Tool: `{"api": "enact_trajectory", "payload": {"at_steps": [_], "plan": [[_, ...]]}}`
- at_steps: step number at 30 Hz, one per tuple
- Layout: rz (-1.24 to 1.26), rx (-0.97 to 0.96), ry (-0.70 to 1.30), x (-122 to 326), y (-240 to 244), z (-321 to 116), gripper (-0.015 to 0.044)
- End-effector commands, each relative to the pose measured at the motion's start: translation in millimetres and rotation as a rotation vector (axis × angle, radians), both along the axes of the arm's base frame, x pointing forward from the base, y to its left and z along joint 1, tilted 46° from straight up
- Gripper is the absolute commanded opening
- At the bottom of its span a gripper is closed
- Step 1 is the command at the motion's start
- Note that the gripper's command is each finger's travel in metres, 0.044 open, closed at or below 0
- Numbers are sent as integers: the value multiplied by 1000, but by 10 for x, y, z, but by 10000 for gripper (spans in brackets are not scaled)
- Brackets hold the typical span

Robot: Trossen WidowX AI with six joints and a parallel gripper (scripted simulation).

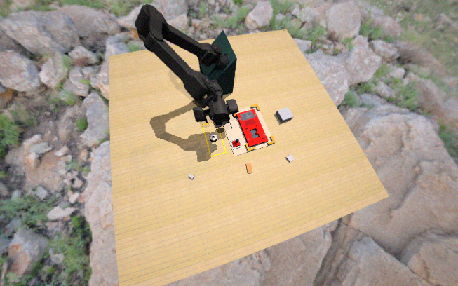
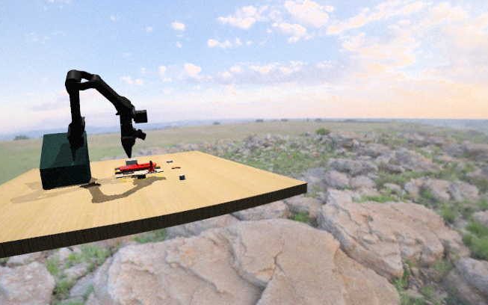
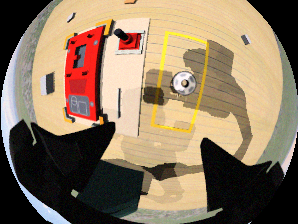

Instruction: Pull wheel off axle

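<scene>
No text, label, brand or number can be read in any view. The only sign is the yellow outline [image 1: 213,139] marked on the surface [image 1: 223,213]; the orange corner marks [image 1: 271,140] around the red board [image 1: 252,127] carry no lettering, and the board's own details are too small to read.

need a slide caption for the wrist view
Open claw raised above the wheel, which lies inside the yellow marked area beside the red fixture.
</scene>
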State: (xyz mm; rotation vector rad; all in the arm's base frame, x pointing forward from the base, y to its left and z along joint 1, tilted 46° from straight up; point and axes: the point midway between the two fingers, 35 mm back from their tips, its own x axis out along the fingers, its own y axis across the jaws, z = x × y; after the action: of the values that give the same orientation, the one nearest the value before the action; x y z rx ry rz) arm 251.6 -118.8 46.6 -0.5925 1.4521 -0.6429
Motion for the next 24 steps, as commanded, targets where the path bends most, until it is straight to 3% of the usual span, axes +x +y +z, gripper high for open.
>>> {"api": "enact_trajectory", "payload": {"at_steps": [1, 24], "plan": [[-7, -10, 5, -273, 140, 3, 440], [-7, -12, 5, -331, 170, 4, 440]]}}
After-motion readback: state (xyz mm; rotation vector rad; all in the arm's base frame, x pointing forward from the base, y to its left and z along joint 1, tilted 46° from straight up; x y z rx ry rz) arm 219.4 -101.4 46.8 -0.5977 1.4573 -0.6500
